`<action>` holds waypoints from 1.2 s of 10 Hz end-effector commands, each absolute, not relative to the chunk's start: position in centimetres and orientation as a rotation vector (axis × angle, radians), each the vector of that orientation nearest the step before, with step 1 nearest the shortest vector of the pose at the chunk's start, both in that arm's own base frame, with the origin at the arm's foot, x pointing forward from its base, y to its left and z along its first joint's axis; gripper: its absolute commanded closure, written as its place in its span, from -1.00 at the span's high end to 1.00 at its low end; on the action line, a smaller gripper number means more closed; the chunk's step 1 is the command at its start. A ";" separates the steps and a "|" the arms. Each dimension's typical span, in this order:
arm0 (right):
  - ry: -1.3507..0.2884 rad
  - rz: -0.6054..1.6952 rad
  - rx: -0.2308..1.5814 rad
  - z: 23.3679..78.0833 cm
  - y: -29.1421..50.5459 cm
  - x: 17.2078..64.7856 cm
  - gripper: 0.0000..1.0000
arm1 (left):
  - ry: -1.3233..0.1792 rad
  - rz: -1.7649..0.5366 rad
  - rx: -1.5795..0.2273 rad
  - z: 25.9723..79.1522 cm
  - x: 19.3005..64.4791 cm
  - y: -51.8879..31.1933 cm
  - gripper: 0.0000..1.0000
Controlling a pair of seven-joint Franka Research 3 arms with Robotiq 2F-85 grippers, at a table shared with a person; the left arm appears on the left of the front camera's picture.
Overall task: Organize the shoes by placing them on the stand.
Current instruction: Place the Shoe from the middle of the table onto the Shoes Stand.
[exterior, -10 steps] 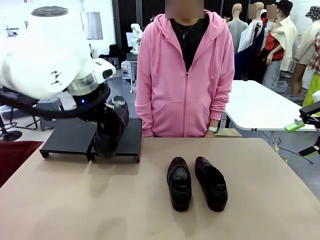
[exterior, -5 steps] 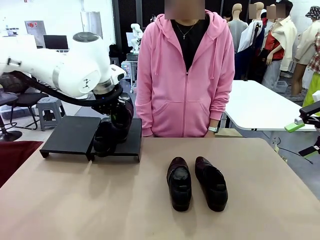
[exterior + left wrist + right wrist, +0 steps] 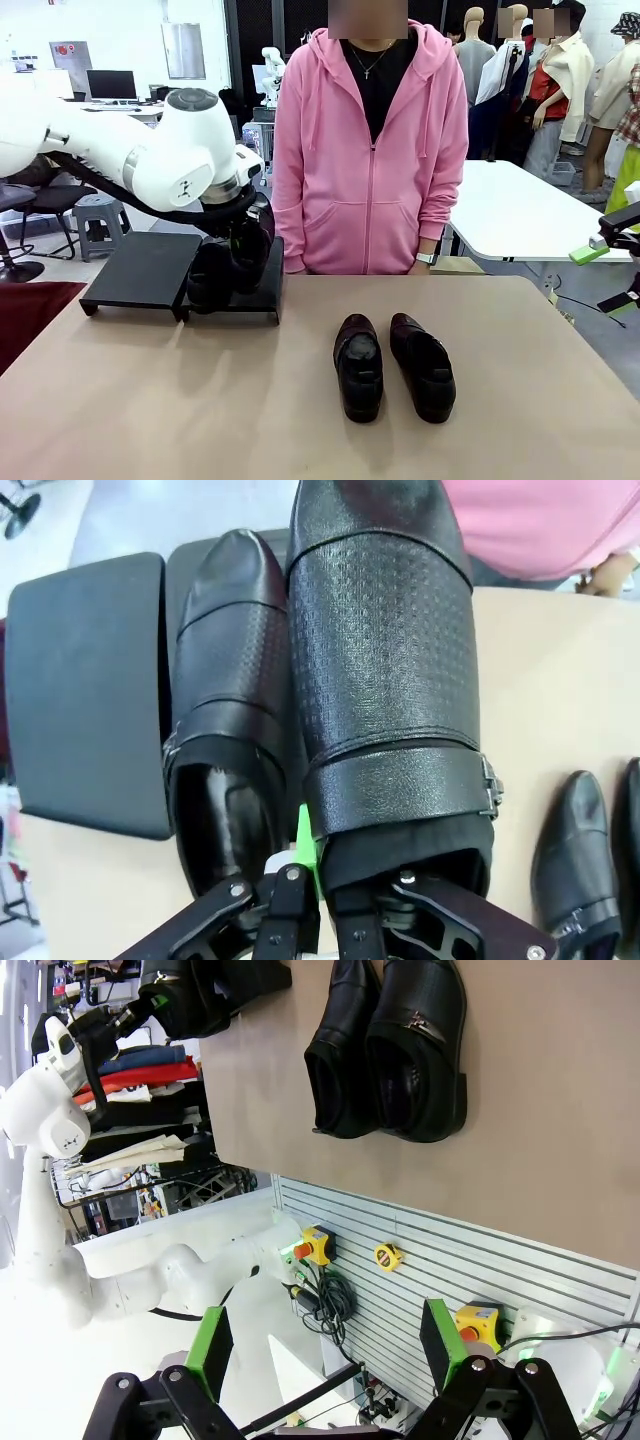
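My left end effector [image 3: 318, 868] is pressed together on the heel rim of one black loafer [image 3: 380, 680], a green pad [image 3: 307, 836] against the outer side of the collar, and I hold that shoe over the right part of the matte-black stand [image 3: 140, 270], toe pointing toward the person in the pink hoodie [image 3: 370, 150] at the far side of the tabletop [image 3: 200, 410]. I cannot tell whether its sole rests on the platform. Just beside it, on the side toward the stand's bare half, a second loafer [image 3: 230, 710] lies flat on the stand with its toe the same way, the two uppers touching or nearly so. From the front, both sit as one dark mass under my wrist, near the stand's right edge. Two more loafers, one on the left [image 3: 358, 365] and one on the right [image 3: 422, 365], lie side by side on the tabletop, well apart from the stand, toes toward the person. My right end effector [image 3: 325, 1350] is spread wide and holds nothing, off the tabletop's right edge
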State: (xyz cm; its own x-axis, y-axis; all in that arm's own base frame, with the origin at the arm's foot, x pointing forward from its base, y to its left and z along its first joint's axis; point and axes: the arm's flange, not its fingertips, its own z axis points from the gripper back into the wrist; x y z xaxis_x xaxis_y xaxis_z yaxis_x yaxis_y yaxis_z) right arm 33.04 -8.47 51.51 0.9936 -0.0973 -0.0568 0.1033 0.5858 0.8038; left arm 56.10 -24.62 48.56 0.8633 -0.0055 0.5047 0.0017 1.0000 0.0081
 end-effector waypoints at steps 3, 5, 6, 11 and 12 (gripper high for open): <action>0.020 -0.128 0.931 51.8 -8.5 33.0 1.00 | -0.610 0.000 0.004 44.8 55.3 -25.1 -1.00; 0.020 -0.128 0.931 51.8 -8.5 33.0 1.00 | -0.599 -0.001 0.001 44.3 55.8 -25.2 -1.00; 0.020 -0.128 0.931 51.8 -8.5 33.0 1.00 | -0.604 0.000 0.000 44.3 55.8 -25.3 -1.00; 0.020 -0.128 0.931 51.8 -8.5 33.0 1.00 | -0.639 0.007 -0.002 44.3 55.8 -25.1 1.00; 0.020 -0.128 0.931 51.8 -8.5 33.0 1.00 | -0.647 0.003 -0.013 44.8 55.4 -25.1 1.00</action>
State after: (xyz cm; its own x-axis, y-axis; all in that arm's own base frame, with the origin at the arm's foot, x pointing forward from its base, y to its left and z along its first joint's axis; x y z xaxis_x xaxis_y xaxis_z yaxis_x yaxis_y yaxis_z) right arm 33.03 -8.47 51.51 0.9936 -0.0974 -0.0568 0.1034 0.5858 0.8038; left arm 56.10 -24.94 44.86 0.8212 -0.0091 0.5705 0.0172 0.9998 -0.0089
